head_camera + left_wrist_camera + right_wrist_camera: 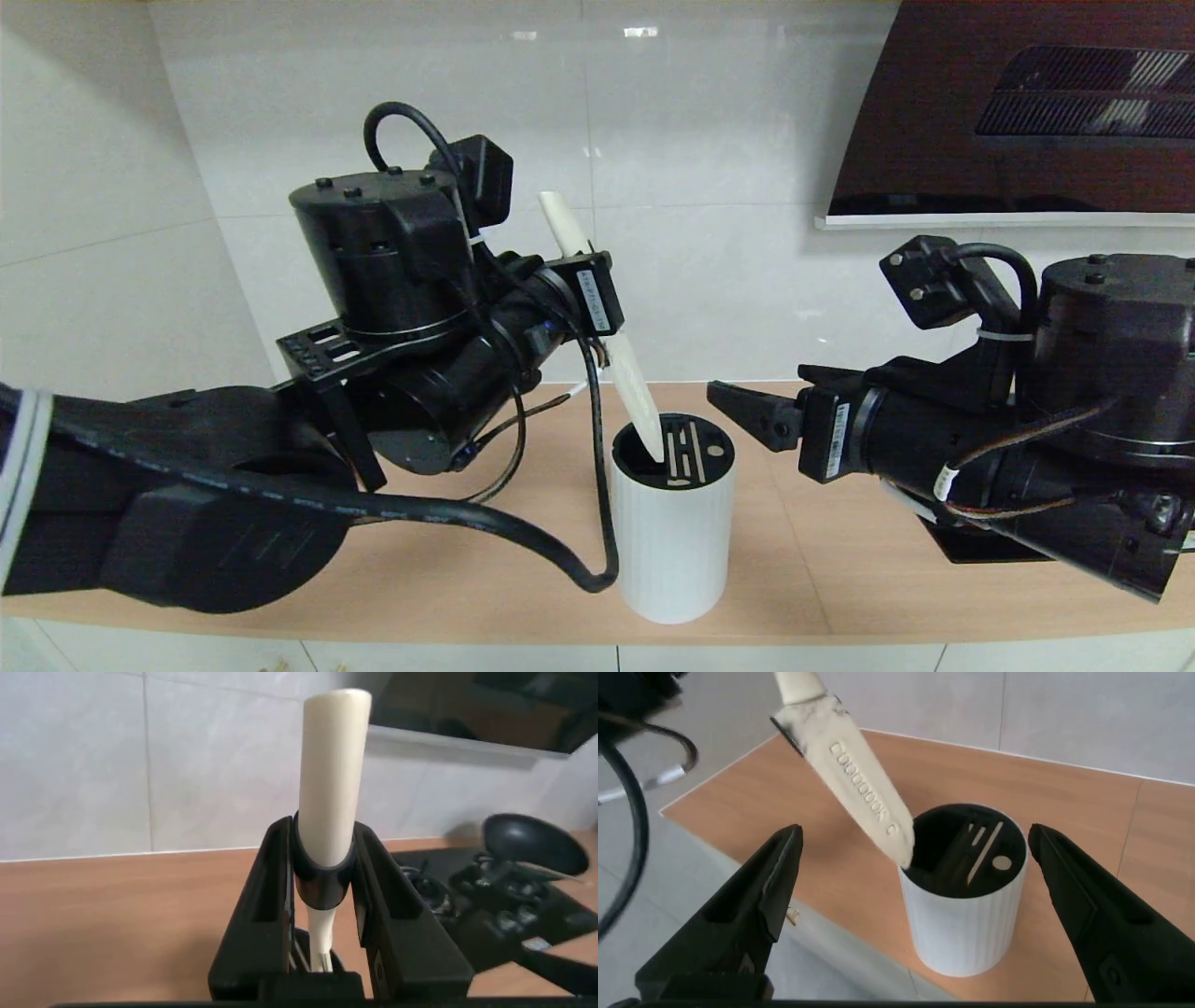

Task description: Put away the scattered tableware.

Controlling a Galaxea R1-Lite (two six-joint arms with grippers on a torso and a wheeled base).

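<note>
Knife (627, 373) tilts blade-down from left gripper (594, 295), clamped on its handle, tip just above mouth of holder (672, 551) directly below; right gripper (754, 411), spread wide and empty, sits beside holder

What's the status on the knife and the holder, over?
Left hand shut on cream knife. Blade tip just above white holder, knife tilted. Right hand open, empty, close beside holder's rim.
</note>
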